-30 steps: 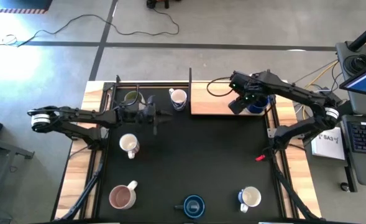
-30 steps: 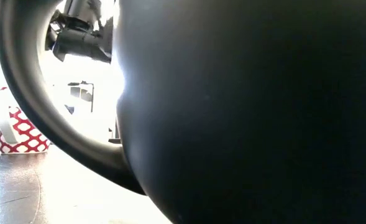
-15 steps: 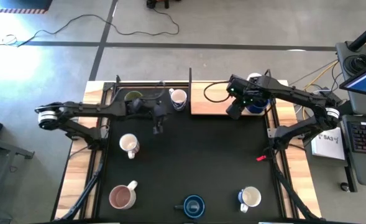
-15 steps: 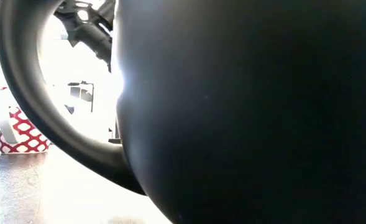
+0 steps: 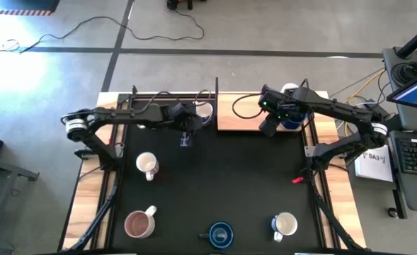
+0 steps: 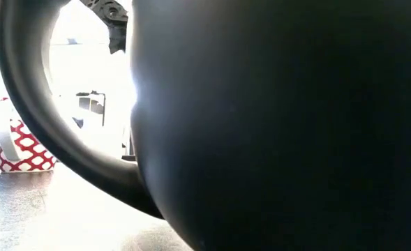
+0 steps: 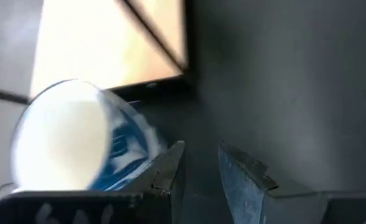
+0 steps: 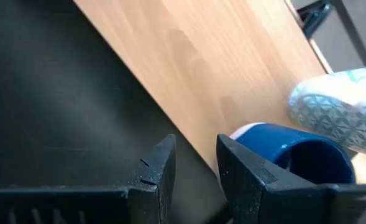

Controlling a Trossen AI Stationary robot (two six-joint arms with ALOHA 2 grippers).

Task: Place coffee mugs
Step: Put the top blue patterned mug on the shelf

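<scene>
The left gripper [image 5: 187, 137] [image 7: 201, 158] hovers over the black mat just near of a white mug with blue pattern [image 5: 203, 111] [image 7: 71, 140]. Its fingers are shut to a narrow slit with nothing between them. The left arm partly hides a green-inside mug [image 5: 151, 110]. The right gripper [image 5: 267, 128] [image 8: 196, 152] is shut and empty at the edge of the wooden board [image 5: 240, 113]. It is beside a dark blue mug [image 5: 291, 119] [image 8: 294, 149] standing on that board. A white patterned mug [image 5: 289, 90] [image 8: 341, 109] stands behind the blue one.
A white mug [image 5: 146, 165], a pink one [image 5: 139, 224], a dark blue one [image 5: 221, 234] and a blue-white one [image 5: 284, 225] stand on the mat. The dark blue mug [image 6: 275, 125] fills the low view. A small red thing [image 5: 296, 180] lies near the right edge.
The left arm has stretched toward the table's right. It carried its gripper from beside the green-inside mug to just near of the white-and-blue mug, turning as it went. The right gripper has drawn a little away from the dark blue mug, toward the table's near-left.
</scene>
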